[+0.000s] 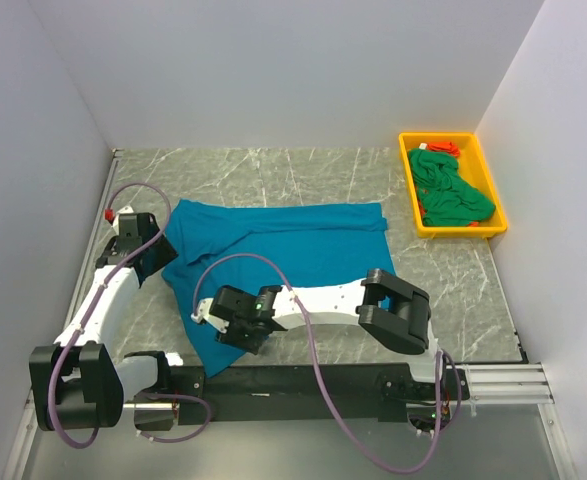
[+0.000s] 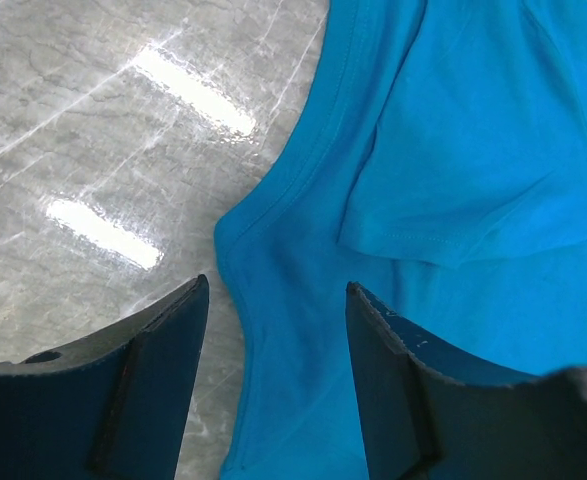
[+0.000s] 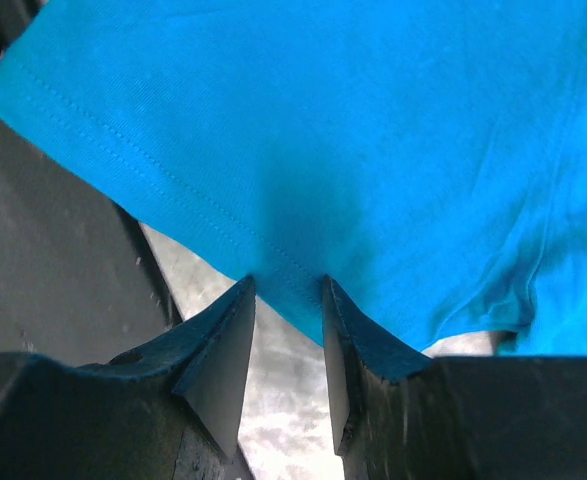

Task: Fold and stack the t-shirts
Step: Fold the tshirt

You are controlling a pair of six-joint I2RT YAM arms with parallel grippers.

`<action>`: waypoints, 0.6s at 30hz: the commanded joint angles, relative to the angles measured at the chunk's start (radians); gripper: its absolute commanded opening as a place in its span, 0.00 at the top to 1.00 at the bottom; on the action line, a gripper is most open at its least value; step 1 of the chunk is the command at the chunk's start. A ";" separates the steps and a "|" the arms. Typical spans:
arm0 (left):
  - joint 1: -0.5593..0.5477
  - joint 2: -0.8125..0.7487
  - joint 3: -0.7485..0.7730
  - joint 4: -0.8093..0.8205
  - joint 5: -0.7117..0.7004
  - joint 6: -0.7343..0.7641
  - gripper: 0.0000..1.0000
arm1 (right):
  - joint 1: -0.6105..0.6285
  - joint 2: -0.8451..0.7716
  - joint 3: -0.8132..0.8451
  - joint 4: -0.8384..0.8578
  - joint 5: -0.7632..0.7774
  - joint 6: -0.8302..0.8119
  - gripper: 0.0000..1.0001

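From above, the teal shirt [image 1: 283,250] lies spread on the bench [image 1: 453,280]; the green shirt [image 1: 451,192] fills the yellow bin [image 1: 488,175]. Left wrist view: left fingers [image 2: 163,360] spread over the teal edge. Right wrist view: right fingers [image 3: 228,350] parted over its hem.

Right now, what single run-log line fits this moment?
left gripper: open over teal shirt edge | right gripper: part open at teal shirt hem | green shirt: in yellow bin

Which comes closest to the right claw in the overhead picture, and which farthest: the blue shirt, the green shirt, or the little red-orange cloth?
From the right gripper, nearest first:
1. Teal-blue shirt: spread on the table, its near hem at the gripper's fingertips.
2. Green shirt: bunched in the yellow bin, far right.
3. Red-orange piece: at the bin's far end, just beyond the green shirt.
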 commanded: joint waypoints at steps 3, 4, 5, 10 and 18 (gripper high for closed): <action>0.003 -0.002 -0.011 0.026 0.042 0.007 0.37 | 0.003 -0.046 -0.041 -0.108 -0.085 -0.036 0.59; 0.002 0.003 -0.011 0.021 0.050 0.002 0.38 | 0.003 -0.049 -0.042 -0.112 -0.090 -0.039 0.59; 0.002 0.004 -0.013 0.018 0.059 -0.007 0.38 | 0.003 -0.054 -0.044 -0.115 -0.090 -0.040 0.59; -0.026 0.013 -0.030 -0.013 0.101 -0.065 0.44 | 0.003 -0.078 -0.059 -0.102 -0.067 -0.037 0.59; -0.120 0.072 -0.094 0.026 0.113 -0.203 0.58 | 0.001 -0.061 -0.038 -0.073 -0.059 -0.027 0.59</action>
